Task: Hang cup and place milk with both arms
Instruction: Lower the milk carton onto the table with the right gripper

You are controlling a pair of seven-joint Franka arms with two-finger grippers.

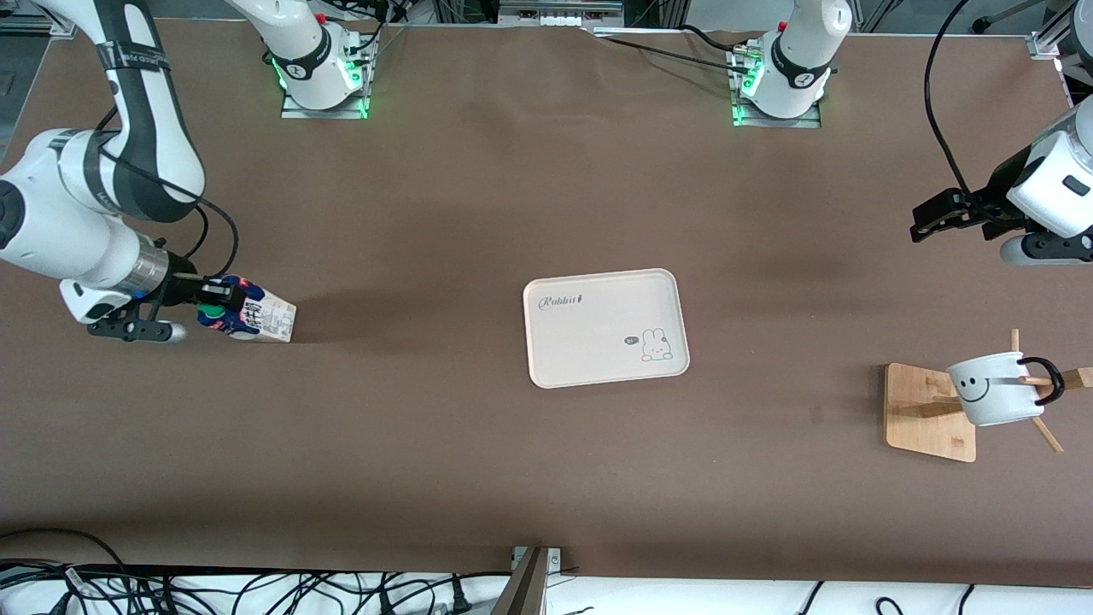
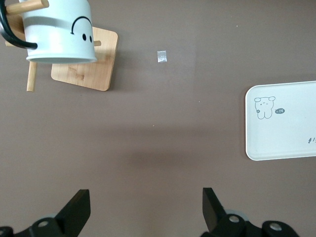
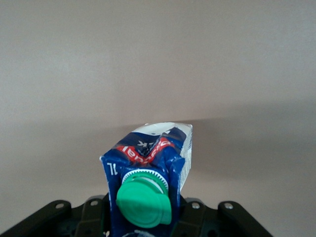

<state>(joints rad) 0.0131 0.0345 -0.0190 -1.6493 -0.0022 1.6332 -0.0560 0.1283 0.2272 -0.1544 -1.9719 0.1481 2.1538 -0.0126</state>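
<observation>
The milk (image 1: 256, 318) is a blue and white carton with a green cap, upright at the right arm's end of the table. My right gripper (image 1: 224, 299) is shut on its top, about a carton's height over the table. In the right wrist view the milk (image 3: 148, 163) points away with its cap toward my right gripper (image 3: 143, 222). The cup (image 1: 990, 395), white with a smiley, hangs by its black handle on a wooden rack (image 1: 918, 427) at the left arm's end. My left gripper (image 1: 926, 220) is open and empty in the air above the table. In the left wrist view my left gripper (image 2: 145, 207) is apart from the cup (image 2: 57, 34).
A cream tray (image 1: 598, 329) with a rabbit drawing lies mid-table and is bare; it also shows in the left wrist view (image 2: 286, 138). The rack's wooden base (image 2: 91, 74) has pegs sticking out. A small piece of tape (image 2: 161, 57) lies beside the rack.
</observation>
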